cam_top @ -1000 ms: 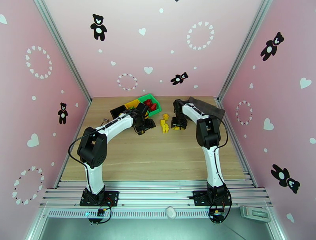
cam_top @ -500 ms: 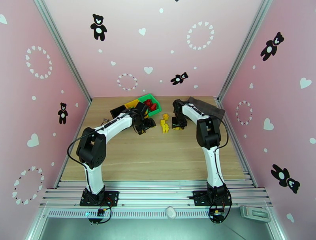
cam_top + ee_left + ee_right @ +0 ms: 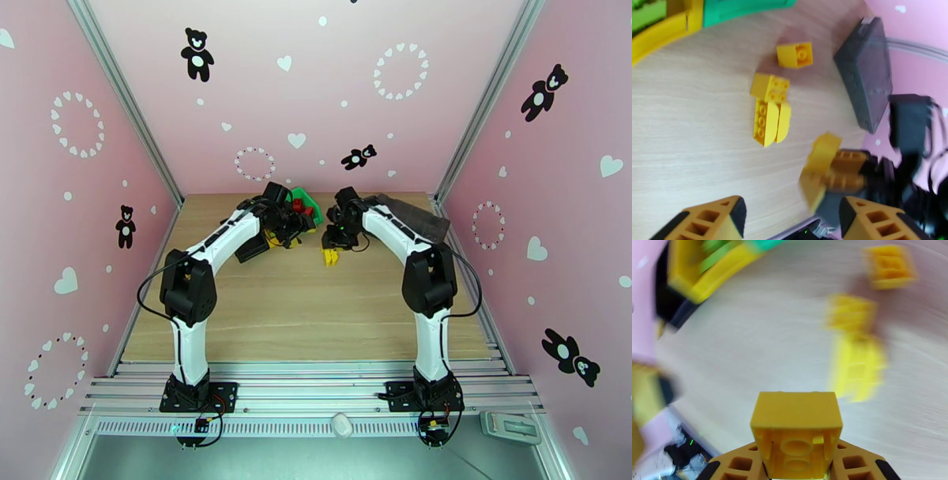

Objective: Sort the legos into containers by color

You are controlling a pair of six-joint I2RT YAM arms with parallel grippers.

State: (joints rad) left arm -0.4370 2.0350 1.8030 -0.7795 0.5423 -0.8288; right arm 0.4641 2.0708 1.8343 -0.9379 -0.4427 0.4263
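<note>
Right fingers [image 3: 736, 463] pinch a yellow lego [image 3: 796, 421] over the counter [image 3: 750, 350]. Left fingers [image 3: 711, 221] are spread with nothing between them, beside the containers [image 3: 310, 202] at far centre. Loose yellow legos [image 3: 770, 112] lie on the counter just right of the containers. Dark grey tray [image 3: 867, 75] sits far right.

1. The table [image 3: 691, 118] beneath the left tool [image 3: 792, 213] is seen as matt, smooth, pale wood grain.
2. The yellow brick [image 3: 796, 417] clamped in the right tool [image 3: 796, 467] is made of smooth, faintly glossy plastic.
3. The left tool's fingers [image 3: 711, 221] are moulded in matt orange plastic.
4. Ahead of it, a dark grey tray [image 3: 865, 75] looks matt and finely grained.
</note>
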